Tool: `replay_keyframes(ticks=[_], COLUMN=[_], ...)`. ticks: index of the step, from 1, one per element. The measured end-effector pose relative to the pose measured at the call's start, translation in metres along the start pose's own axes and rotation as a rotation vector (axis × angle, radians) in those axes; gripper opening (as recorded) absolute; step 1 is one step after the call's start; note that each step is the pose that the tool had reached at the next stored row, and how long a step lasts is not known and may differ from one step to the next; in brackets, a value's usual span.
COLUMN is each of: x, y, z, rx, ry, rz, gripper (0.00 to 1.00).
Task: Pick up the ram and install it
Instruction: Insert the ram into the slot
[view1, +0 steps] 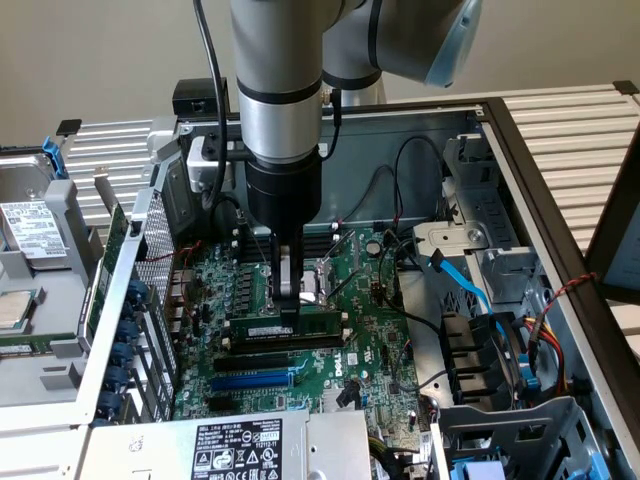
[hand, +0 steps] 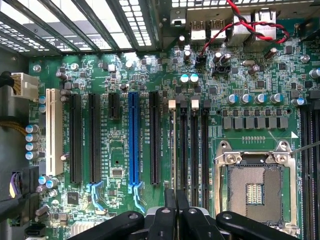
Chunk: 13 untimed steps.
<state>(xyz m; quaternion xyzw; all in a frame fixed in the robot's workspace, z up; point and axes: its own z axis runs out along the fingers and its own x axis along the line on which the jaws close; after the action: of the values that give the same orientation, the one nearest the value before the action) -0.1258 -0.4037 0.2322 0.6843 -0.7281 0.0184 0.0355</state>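
— Exterior view first: where does your end effector stand?

— Your end effector (view1: 290, 312) hangs from the grey arm (view1: 275, 90) straight down into the open metal computer case (view1: 420, 125), over the green motherboard (view1: 370, 300). Its two fingers are clamped on the long, thin green circuit-board stick with a white sticker, the ram (view1: 318, 324).

— And where is that ram?

— It stands on edge and level, gripped near its middle. It is lined up lengthwise with the long black plastic slots (view1: 280, 345), close over or beside them; you cannot tell which, nor whether its lower edge touches one. The long blue slot (view1: 255, 380) lies beyond the black ones, apart from the stick.

— What does the wrist view give you?

— Your end effector (hand: 175, 194) shows its fingers nearly together. They point at the black slots (hand: 192, 150) with white end clips, between the blue slot (hand: 133, 137) and the square silver processor socket (hand: 255, 192).
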Motion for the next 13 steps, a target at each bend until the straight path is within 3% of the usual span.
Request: replay_keyframes(ticks=[13], x=[0.0000], y=[0.0010], z=[0.0014], rx=[0.0013], ry=[0.0000], rz=[0.000], gripper=[0.12])
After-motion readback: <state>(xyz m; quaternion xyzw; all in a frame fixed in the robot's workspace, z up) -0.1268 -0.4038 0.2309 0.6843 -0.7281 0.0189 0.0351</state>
